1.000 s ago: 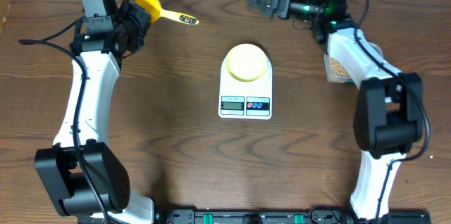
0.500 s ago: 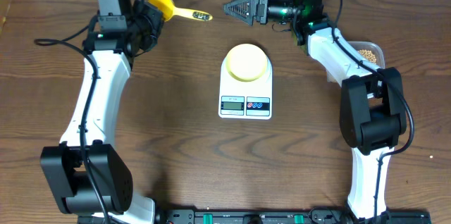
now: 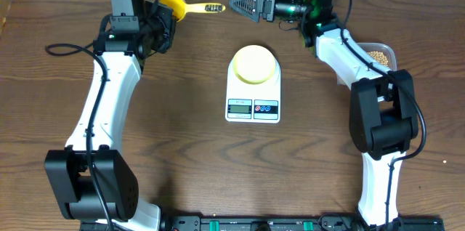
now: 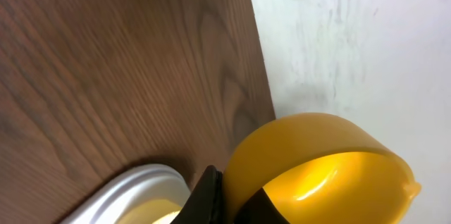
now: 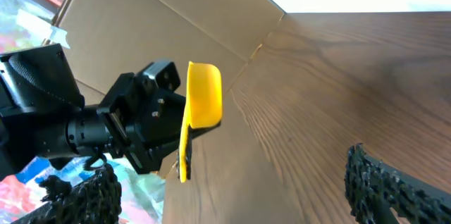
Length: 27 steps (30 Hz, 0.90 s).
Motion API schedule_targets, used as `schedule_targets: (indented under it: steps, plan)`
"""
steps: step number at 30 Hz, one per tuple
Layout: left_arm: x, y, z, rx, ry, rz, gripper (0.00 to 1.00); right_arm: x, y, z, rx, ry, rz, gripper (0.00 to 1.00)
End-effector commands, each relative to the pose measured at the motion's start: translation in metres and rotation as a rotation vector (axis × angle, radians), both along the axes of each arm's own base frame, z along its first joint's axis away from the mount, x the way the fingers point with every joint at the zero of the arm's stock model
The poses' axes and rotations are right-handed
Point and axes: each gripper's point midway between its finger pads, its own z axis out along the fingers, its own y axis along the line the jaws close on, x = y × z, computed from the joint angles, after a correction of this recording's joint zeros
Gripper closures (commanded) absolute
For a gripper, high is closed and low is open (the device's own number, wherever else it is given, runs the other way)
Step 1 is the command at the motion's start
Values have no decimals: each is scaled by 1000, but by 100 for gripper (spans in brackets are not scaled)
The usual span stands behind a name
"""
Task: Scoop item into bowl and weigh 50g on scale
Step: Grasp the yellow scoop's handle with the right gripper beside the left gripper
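At eleven o'clock we log left gripper point(image 3: 165, 13) clamped on yellow scoop point(image 3: 174, 2). At twelve: right gripper point(image 3: 234, 2) agape, seemingly not touching it.

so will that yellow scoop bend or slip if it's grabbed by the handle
Probably stiff: the scoop juts level from the left gripper without sagging. It looks like thin plastic, so likely light. Its glossy, narrow handle might twist or slip in a pinch.
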Motion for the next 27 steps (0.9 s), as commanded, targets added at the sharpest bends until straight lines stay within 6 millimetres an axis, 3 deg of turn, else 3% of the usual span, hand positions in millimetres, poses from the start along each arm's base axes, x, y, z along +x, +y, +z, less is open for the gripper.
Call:
schedule_targets:
  steps: [1,8,17,27]
  plan:
    - [-2,-6,15,-51,-9,47,92,-6,16,10,15,-11,19,1]
    - [-5,-20,15,-50,-5,17,92,-14,33,11,21,13,36,1]
    - [-6,-21,13,-50,2,16,92,-14,38,27,60,-59,19,1]
    - [-6,-21,13,-51,1,16,92,-17,43,27,62,-49,26,1]
